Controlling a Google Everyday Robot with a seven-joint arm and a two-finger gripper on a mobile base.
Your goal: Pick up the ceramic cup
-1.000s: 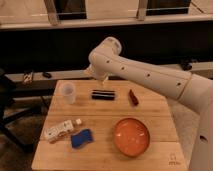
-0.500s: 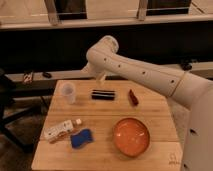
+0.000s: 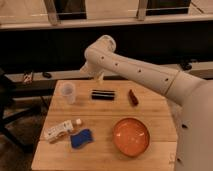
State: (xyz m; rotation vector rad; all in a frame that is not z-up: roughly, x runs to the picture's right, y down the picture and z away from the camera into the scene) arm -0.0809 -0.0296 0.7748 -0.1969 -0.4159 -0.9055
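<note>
The ceramic cup point(image 3: 68, 92) is a small pale white tumbler standing upright near the back left corner of the wooden table point(image 3: 100, 112). My white arm reaches in from the right across the back of the table. My gripper point(image 3: 98, 76) hangs at the arm's end over the table's back edge, above and to the right of the cup and apart from it. It holds nothing that I can see.
A black bar-shaped object point(image 3: 103, 94) lies right of the cup, with a dark red object point(image 3: 132, 97) beyond it. A wide orange bowl point(image 3: 131, 136), a blue sponge point(image 3: 81, 138) and a white bottle lying on its side point(image 3: 60, 130) sit near the front. A dark chair point(image 3: 7, 107) stands left of the table.
My arm has swung slightly left, bringing its end closer to the cup. Nothing on the table has moved.
</note>
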